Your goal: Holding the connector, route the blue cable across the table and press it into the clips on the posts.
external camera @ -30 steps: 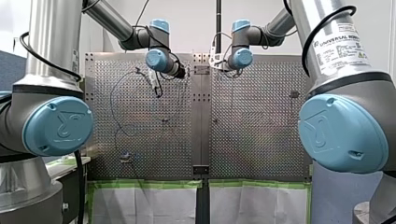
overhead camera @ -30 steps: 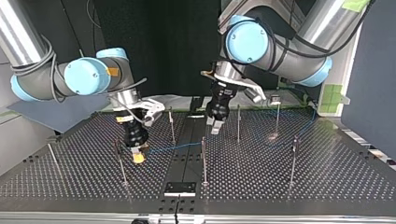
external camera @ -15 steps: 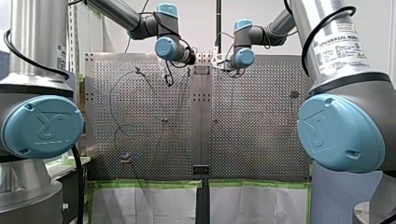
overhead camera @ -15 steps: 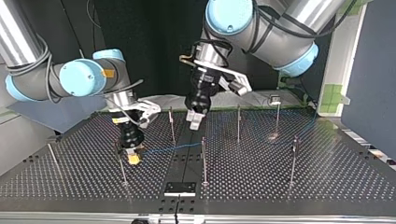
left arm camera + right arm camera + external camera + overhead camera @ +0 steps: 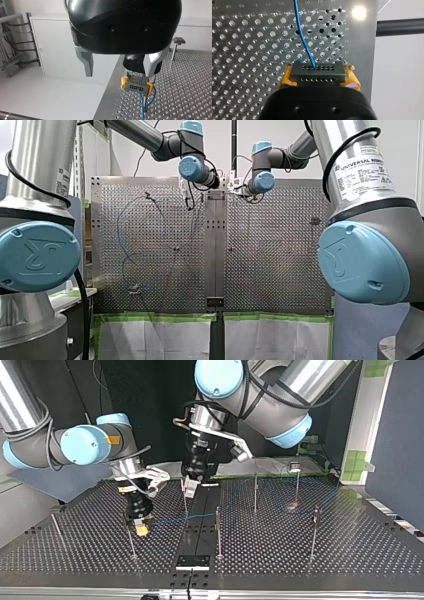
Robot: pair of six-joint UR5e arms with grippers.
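A dark connector with rows of holes sits between the yellow pads of my right gripper, which is shut on it. The blue cable leaves the connector and runs away over the perforated table. In the top view my right gripper hangs low over the table at the left, and the blue cable trails from it toward the right. My left gripper hangs higher, beside a post near the middle. Its metal fingers stand open and empty, with the held connector seen beyond them.
Several thin posts stand on the perforated table, among them ones at the middle, further back and at the right. A short post stands just beside my right gripper. A black plate lies at the near edge.
My left arm has swung toward the top view's left and risen, from beside the middle-right post to the post left of centre. My right gripper has shifted slightly left with the connector.
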